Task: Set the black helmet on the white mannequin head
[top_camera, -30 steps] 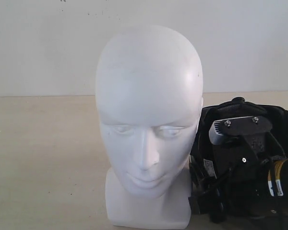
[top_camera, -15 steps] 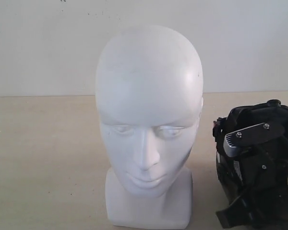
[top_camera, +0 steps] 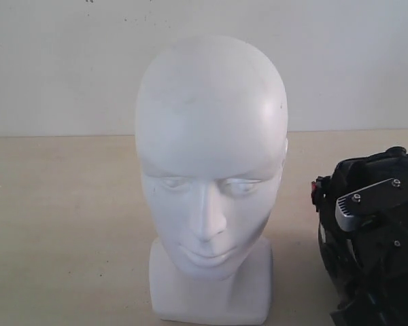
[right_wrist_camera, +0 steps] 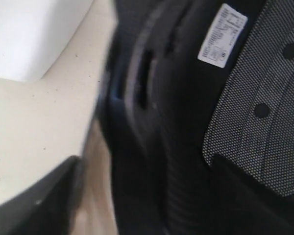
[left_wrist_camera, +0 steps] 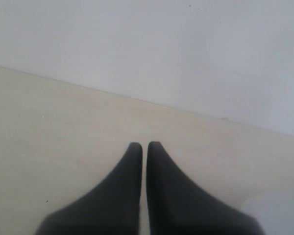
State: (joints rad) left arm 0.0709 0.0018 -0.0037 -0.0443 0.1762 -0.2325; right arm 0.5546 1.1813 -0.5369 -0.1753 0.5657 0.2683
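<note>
The white mannequin head [top_camera: 211, 170] stands upright mid-table, facing the camera; a corner of its base [right_wrist_camera: 29, 34] shows in the right wrist view. The black helmet [top_camera: 357, 170] is low at the right edge, apart from the head and largely hidden behind my right arm. In the right wrist view the helmet [right_wrist_camera: 186, 98] shows its padded lining, mesh and a white label. My right gripper [right_wrist_camera: 137, 196] straddles the helmet's rim, with one finger [right_wrist_camera: 39, 200] outside it. The blur hides whether the jaws clamp the rim. My left gripper [left_wrist_camera: 144, 145] is shut and empty above bare table.
The beige table [top_camera: 61, 224] runs back to a plain white wall [top_camera: 54, 68]. My right arm's wrist with its silver camera bracket [top_camera: 364, 198] fills the lower right corner of the exterior view.
My right arm and the helmet have slid to the right, away from the mannequin head, opening a gap of table between them. The head has not moved.
</note>
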